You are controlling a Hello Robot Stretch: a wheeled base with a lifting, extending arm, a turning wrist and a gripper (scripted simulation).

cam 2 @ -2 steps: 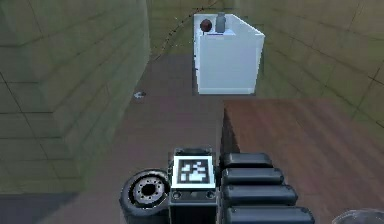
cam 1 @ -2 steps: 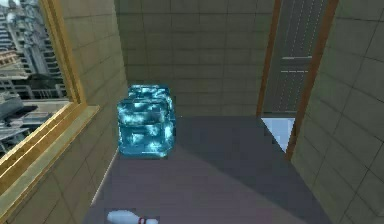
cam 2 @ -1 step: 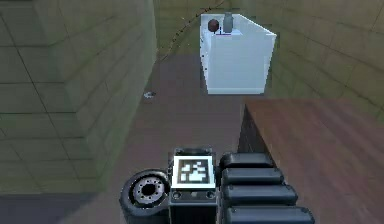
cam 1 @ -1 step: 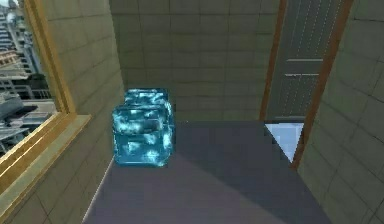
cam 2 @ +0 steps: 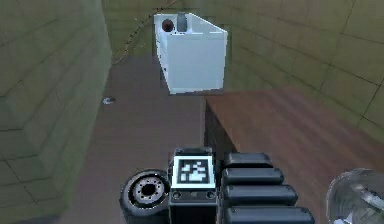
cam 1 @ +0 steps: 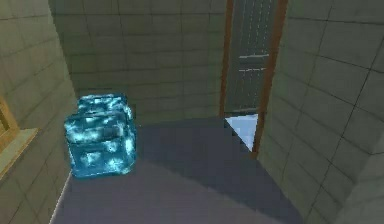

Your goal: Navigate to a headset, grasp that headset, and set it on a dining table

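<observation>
Claw [cam 2: 148, 196] low in the arm side view: a dark round body just left of a white marked square [cam 2: 196, 170] on the dark ribbed arm [cam 2: 255, 190]. Fingers hard to make out, far end lost near the picture's bottom edge. Cannot tell whether holding anything, nor the state of the fingers.

Beyond the claw and a little right, well apart: a white box-like tub [cam 2: 190, 60] against tiled wall, with a small dark red thing [cam 2: 172, 22] at its far rim, too small to name. Right of the claw: a brown wooden top [cam 2: 290, 125], and a grey round shape [cam 2: 360, 195] cut off at the corner. Beyond and left of the claw: a tiny speck [cam 2: 106, 99] on dark floor, not identifiable.

Forward view: a glowing cyan cube [cam 1: 100, 135] on the floor, a wood-framed doorway [cam 1: 250, 65] to its right, and a wooden edge [cam 1: 12, 125] cut off at the left. Cannot place the headset.
</observation>
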